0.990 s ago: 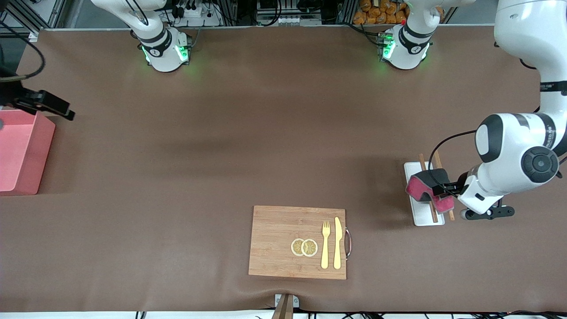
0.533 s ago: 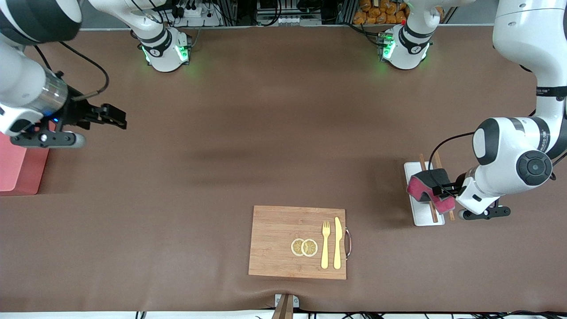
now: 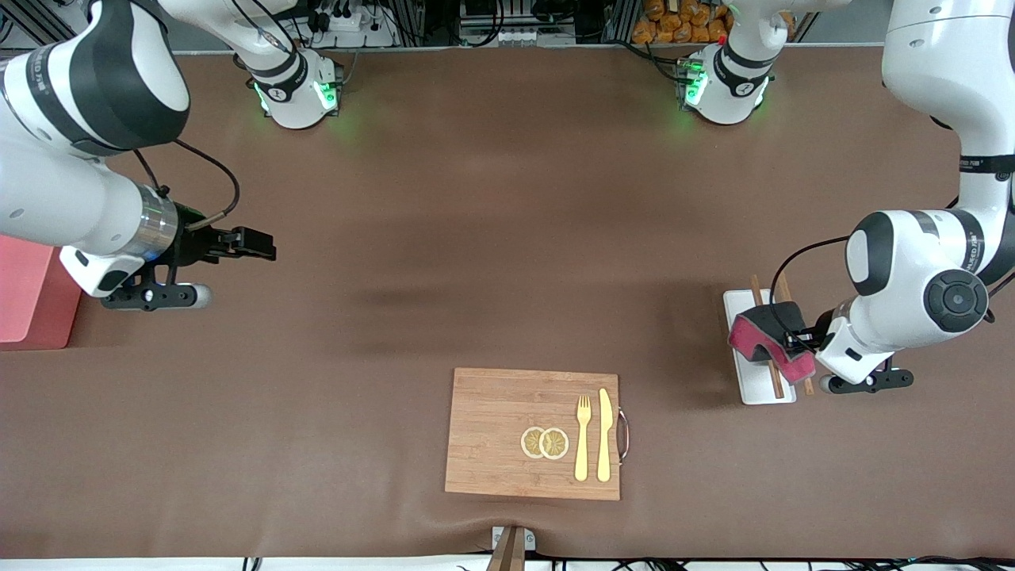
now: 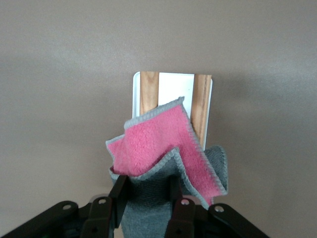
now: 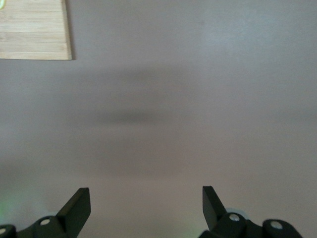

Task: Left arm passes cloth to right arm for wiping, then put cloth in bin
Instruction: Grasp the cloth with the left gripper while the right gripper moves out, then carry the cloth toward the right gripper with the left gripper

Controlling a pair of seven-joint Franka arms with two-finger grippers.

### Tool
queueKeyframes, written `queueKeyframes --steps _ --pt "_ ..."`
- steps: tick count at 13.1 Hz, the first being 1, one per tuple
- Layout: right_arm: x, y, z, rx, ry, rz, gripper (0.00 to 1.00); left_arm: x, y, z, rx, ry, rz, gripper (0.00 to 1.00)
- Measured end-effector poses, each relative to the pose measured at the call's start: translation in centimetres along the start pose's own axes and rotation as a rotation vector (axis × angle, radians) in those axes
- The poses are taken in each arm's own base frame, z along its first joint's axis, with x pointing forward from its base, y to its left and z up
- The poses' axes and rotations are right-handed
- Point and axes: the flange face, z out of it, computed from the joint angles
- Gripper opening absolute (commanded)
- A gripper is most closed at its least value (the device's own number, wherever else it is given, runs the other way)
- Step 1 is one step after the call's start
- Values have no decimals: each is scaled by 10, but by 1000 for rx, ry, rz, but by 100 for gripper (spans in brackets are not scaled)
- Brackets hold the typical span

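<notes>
Right arm (image 3: pixel 75 198), white with silver wrist band: black two-finger right gripper (image 3: pixel 258 243) spread wide and empty over bare brown table (image 3: pixel 476 238), beside the pink plastic bin (image 3: pixel 32 301).

Left arm (image 3: pixel 924 277), all white: left gripper (image 3: pixel 797 339) closing on the floppy grey-and-crimson cloth (image 3: pixel 767 337), hanging over a flat white tray (image 3: pixel 749 388). The cloth lay well apart from the right gripper, toward the left arm's end.

Writing on the left arm's link was not readable.
</notes>
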Motion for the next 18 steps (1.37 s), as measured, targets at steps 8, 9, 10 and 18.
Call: queueKeyframes --steps 8,9,10,18 --pt "-3 -2 2 17 -25 0 100 2 0 -6 -2 14 8 0" --pt "-3 -2 2 18 -26 -1 100 3 2 -10 -4 24 20 0" --pt "-3 -3 2 19 -27 -2 100 3 6 -19 -7 39 30 0" --pt "8 -3 12 172 -62 145 100 -53 169 -138 -124 177 267 0"
